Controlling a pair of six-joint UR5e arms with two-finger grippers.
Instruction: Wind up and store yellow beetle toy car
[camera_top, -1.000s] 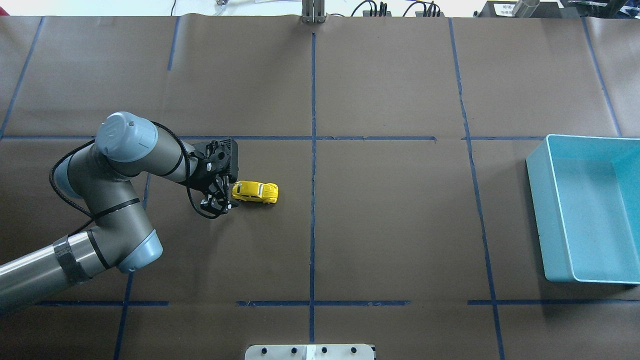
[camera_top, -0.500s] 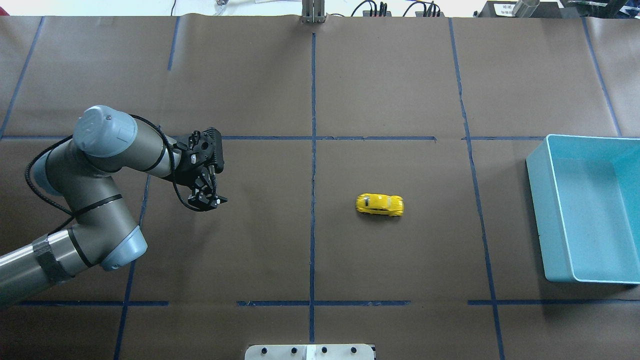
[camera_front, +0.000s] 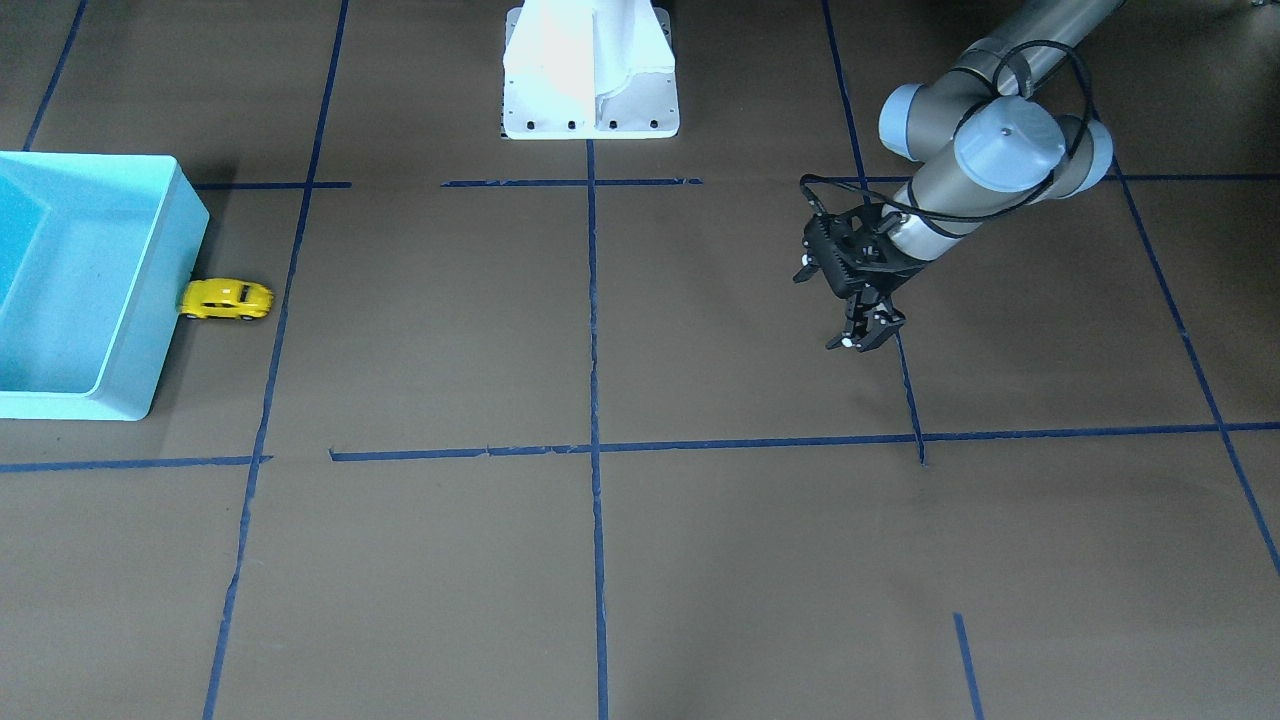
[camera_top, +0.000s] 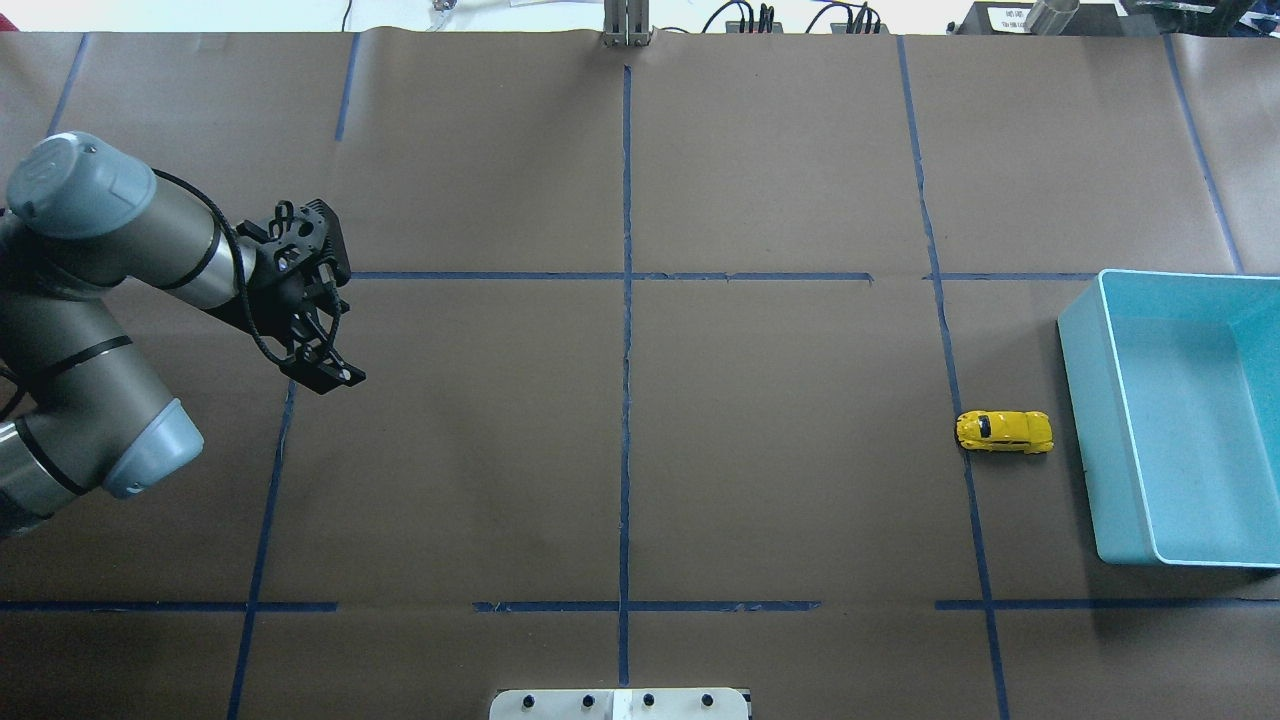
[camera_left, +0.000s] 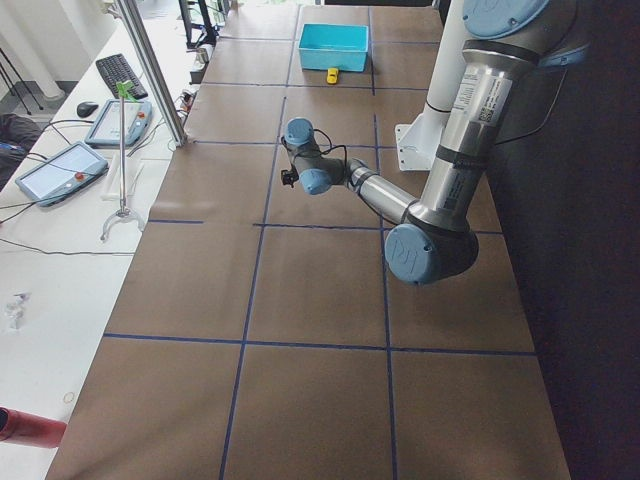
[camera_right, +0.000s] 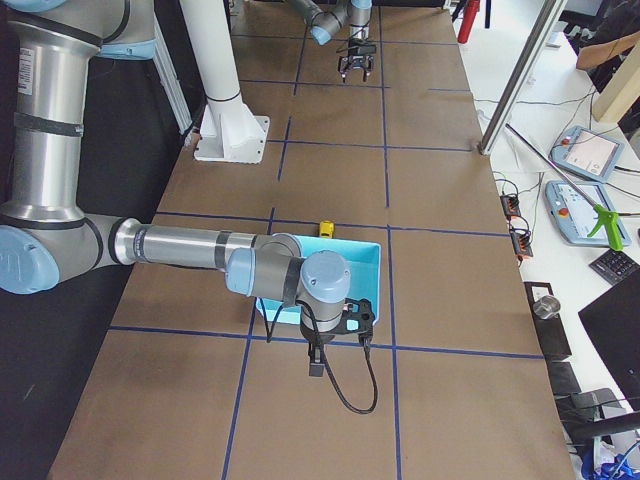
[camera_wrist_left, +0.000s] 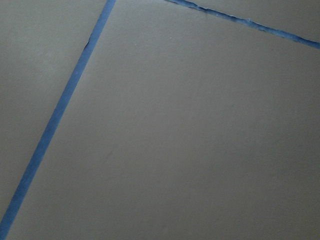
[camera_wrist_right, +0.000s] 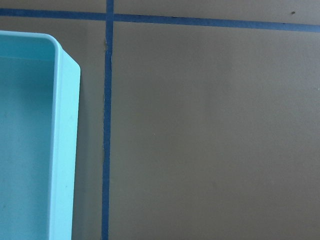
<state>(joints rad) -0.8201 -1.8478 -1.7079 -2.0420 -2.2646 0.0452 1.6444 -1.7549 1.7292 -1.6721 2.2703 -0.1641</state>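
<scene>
Here, the yellow beetle toy car (camera_top: 1003, 432) is seen on the brown papered surface (camera_top: 780, 480), standing on its wheels just outside the turquoise bin (camera_top: 1095, 400). It is pointed lengthwise at the bin's outer wall, on the side that faces the left gripper (camera_top: 338, 378). In the front-facing view its end appears to meet that wall, while a thin gap is suggested in the overhead view, so contact cannot be settled. Nothing is seen inside the part of the bin that is in view.

The left gripper is held above the surface well apart from the bin, across most of the surface's length from it, and so also far from the car. Its fingers are parted and nothing is carried between them.

The right gripper (camera_right: 357, 316) is found at the bin's side opposite the car, over a corner of the rim. It is open.
</scene>
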